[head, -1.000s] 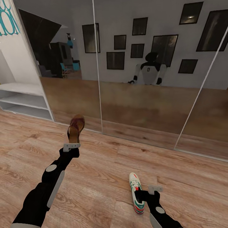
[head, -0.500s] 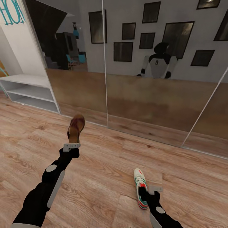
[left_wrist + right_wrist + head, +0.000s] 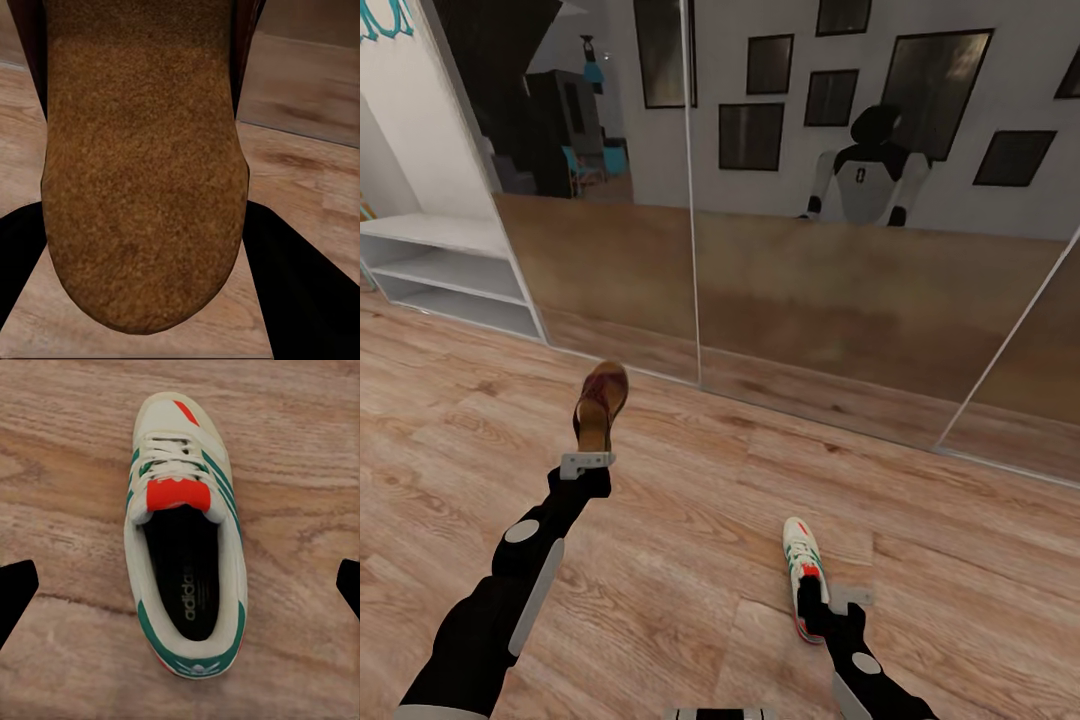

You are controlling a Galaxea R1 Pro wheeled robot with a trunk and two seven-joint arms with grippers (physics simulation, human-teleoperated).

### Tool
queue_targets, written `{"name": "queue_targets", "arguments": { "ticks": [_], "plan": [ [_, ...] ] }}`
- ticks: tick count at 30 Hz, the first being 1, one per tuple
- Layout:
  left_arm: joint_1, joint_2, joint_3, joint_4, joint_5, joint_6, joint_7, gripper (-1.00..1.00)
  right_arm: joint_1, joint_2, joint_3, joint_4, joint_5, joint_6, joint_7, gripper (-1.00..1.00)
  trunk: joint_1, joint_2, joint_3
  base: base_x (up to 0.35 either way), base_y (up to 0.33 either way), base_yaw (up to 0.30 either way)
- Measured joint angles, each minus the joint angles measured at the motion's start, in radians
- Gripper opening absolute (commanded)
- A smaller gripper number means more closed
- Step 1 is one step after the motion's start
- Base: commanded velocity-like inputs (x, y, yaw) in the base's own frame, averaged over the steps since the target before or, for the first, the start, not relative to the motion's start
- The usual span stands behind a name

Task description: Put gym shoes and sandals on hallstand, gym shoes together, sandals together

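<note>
home corridor, mirrored wardrobe doors (image 3: 810,290), shoe rack (image 3: 445,270)

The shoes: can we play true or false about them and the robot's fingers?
1. The sandal sits between the fingers of the left gripper. True.
2. The gym shoe is white with blue stripes. False: its stripes are green, and its tongue is red-orange.
3. The gym shoe is on the hallstand. False: it lies on the corridor floor, and the hallstand shelves in view hold no shoes.
4. The right gripper is above the gym shoe with its fingers wide apart. True.
5. The sandal is bright pink. False: it is brown.
</note>
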Motion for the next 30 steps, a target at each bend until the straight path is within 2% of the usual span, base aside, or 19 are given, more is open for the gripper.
{"name": "queue_targets", "arguments": {
  "ticks": [22,25,30],
  "plan": [
    [-0.004,-0.003,-0.001,0.000,-0.002,-0.003,0.000,-1.00,0.000,-0.001,-0.004,-0.004,0.001,0.000,0.002,1.00,0.010,-0.005,-0.118,0.000,0.000,0.000],
    [-0.004,-0.004,-0.001,0.000,-0.002,-0.004,0.000,-1.00,0.000,-0.002,-0.003,-0.005,0.001,0.000,0.002,1.00,0.011,-0.006,-0.130,0.000,0.000,0.000],
    [-0.004,-0.005,-0.002,-0.001,-0.002,-0.004,0.000,-1.00,0.000,-0.001,-0.002,-0.010,0.002,0.000,0.002,1.00,0.011,-0.006,-0.131,0.000,0.000,0.000]
  ]
}}
